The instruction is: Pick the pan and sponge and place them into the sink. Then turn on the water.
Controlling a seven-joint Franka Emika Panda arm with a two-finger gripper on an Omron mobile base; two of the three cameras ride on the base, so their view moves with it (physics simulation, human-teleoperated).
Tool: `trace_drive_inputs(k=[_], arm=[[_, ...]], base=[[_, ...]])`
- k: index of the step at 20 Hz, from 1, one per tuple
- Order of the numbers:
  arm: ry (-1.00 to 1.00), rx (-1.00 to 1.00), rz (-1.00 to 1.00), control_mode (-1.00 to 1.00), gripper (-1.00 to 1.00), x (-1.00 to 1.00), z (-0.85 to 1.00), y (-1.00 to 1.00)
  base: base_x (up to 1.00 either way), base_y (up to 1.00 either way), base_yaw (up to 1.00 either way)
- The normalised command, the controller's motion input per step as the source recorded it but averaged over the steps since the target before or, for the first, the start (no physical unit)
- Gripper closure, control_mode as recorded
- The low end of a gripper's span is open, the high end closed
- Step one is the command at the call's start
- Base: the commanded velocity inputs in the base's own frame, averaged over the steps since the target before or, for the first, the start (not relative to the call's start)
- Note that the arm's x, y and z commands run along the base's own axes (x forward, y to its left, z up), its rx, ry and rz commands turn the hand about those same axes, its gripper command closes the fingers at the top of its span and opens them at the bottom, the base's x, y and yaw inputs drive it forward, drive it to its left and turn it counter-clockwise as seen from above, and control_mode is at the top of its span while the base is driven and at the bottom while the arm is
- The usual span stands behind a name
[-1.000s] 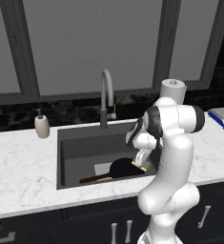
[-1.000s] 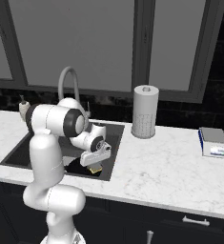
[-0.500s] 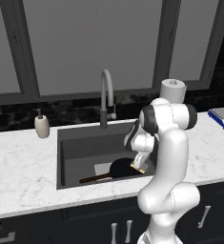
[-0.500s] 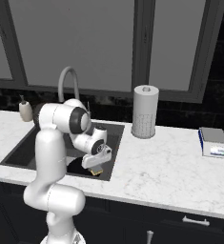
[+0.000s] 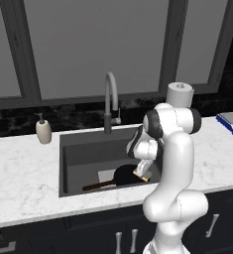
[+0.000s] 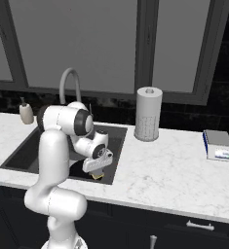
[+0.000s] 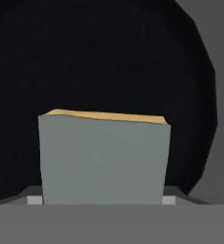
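Observation:
The black pan [image 5: 124, 174] lies flat on the floor of the dark grey sink [image 5: 83, 151], its reddish-brown handle [image 5: 97, 186] pointing left. My gripper [image 5: 143, 174] is down inside the basin at the pan's right rim, shut on the sponge [image 6: 98, 175]. In the hand view the sponge's grey-green face [image 7: 104, 159] with its yellow edge sits close in front, and the pan [image 7: 108, 57] lies right behind it. No water is in view under the faucet [image 5: 111, 96] spout.
A soap dispenser [image 5: 43, 130] stands left of the sink on the white marble counter [image 5: 19, 178]. A paper towel roll [image 6: 148, 114] and a blue-and-white block [image 6: 218, 145] are to the right. My arm's elbow hangs over the sink's right side.
My gripper has sunk a little lower into the sink with the sponge, closer to the pan. The pan has stayed put.

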Motion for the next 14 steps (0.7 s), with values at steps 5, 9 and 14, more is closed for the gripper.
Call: trace_drive_inputs(k=[5,9,14], arm=[[0.00,0.08,0.00,-1.00,-1.00,0.14,-0.01,0.08],[-0.06,0.10,-0.01,-1.00,-1.00,0.07,0.12,0.12],[-0.14,0.07,-0.11,-1.00,-1.00,-0.15,0.88,0.00]], base=[[0.00,0.00,0.00],[0.00,0.00,0.00],[0.00,0.00,0.00]])
